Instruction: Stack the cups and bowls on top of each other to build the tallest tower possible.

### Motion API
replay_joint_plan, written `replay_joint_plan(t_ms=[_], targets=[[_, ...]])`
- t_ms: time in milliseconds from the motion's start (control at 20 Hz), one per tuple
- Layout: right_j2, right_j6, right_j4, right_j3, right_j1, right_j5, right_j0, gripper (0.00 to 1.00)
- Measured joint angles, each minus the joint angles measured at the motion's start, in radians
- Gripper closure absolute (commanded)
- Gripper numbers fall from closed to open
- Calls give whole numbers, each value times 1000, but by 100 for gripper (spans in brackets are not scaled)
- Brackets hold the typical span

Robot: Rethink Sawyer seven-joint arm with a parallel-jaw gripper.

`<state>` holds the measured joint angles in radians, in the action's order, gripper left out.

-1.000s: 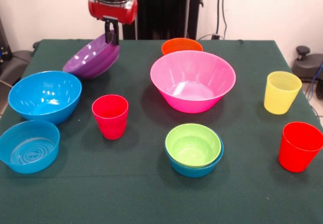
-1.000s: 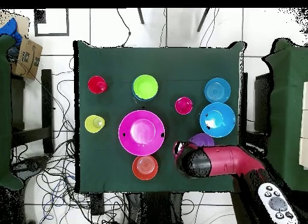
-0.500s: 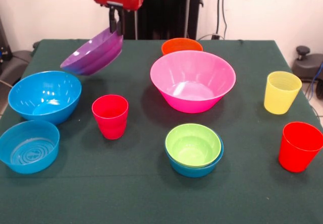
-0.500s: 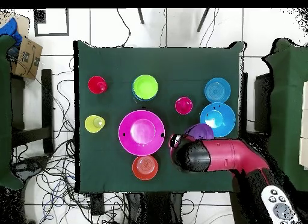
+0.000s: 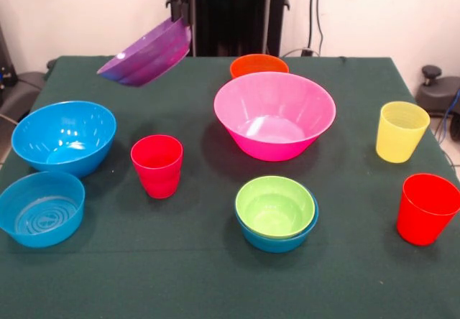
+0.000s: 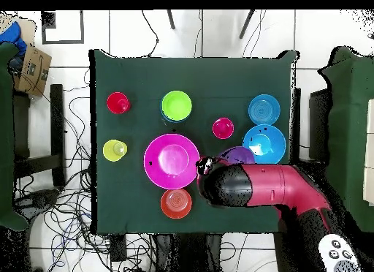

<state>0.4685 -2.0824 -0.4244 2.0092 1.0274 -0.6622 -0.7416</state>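
Observation:
My gripper (image 5: 182, 10) is shut on the rim of the purple bowl (image 5: 147, 54) and holds it tilted, high above the table's far left. In the overhead view my arm (image 6: 252, 186) covers most of the purple bowl (image 6: 237, 153). The big pink bowl (image 5: 274, 115) stands at the centre with the small orange bowl (image 5: 259, 65) behind it. The lime green bowl (image 5: 275, 205) sits nested in a blue bowl (image 5: 280, 241). Two more blue bowls (image 5: 64, 136) (image 5: 41, 208) stand at the left. A red cup (image 5: 157, 165), a yellow cup (image 5: 401, 131) and another red cup (image 5: 427, 209) stand upright.
The table (image 5: 180, 276) has a dark green cloth. The black pedestal (image 5: 237, 14) stands behind the table's far edge. Cables and a cardboard box (image 6: 29, 68) lie on the floor beside the table.
My gripper has risen with the purple bowl and moved toward the big pink bowl. The bowl hangs higher above the table than before.

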Motion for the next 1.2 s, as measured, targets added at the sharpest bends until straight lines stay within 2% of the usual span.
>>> replay_joint_plan(t_ms=[250,500,900,1200], targets=[[9,0,11,-4,27,-14,27,100],[10,0,11,-28,18,-15,65,100],[10,0,11,-135,-19,-66,140,100],[10,0,11,-223,-73,-82,190,100]])
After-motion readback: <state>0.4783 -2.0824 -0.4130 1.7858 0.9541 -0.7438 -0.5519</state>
